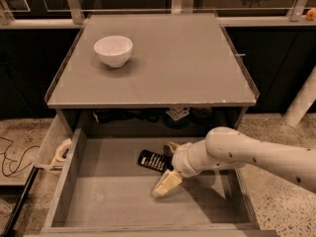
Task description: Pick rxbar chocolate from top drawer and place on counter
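The top drawer (98,201) is pulled open below the counter (177,63). The rxbar chocolate (152,160), a flat black wrapper with white lettering, lies on the drawer floor near the middle. My gripper (169,166) reaches in from the right on a white arm. It is open, with one pale finger (166,183) in front of the bar's right end and the other (172,146) behind it. The bar's right end is hidden by the wrist.
A white bowl (113,50) stands on the counter's back left. Dark round items with blue-white packaging (177,115) sit at the drawer's back under the counter. A narrow side tray with a tape roll (62,150) sticks out at the left. Speckled floor lies on both sides.
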Robot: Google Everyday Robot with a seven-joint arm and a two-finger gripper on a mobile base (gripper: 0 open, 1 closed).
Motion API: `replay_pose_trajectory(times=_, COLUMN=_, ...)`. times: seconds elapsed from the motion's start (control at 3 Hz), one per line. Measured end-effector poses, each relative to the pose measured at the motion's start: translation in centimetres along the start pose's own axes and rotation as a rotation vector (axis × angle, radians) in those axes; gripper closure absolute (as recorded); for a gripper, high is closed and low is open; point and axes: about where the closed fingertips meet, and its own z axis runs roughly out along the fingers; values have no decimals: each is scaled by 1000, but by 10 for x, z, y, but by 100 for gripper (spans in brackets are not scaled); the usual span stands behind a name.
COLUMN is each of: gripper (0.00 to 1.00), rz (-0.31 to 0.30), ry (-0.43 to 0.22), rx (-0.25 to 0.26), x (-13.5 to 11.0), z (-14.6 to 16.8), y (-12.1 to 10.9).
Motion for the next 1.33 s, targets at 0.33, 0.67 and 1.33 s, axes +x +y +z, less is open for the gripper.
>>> replay_pose_trajectory(times=0.33, gripper=19, rz=0, ry=0, rx=0, x=0, z=0, y=0)
replay_pose_trajectory(times=0.67, gripper=43, rz=0, ry=0, rx=0, x=0, z=0, y=0)
replay_pose_trajectory(times=1.33, gripper=89, rz=0, ry=0, rx=0, x=0, z=0, y=0)
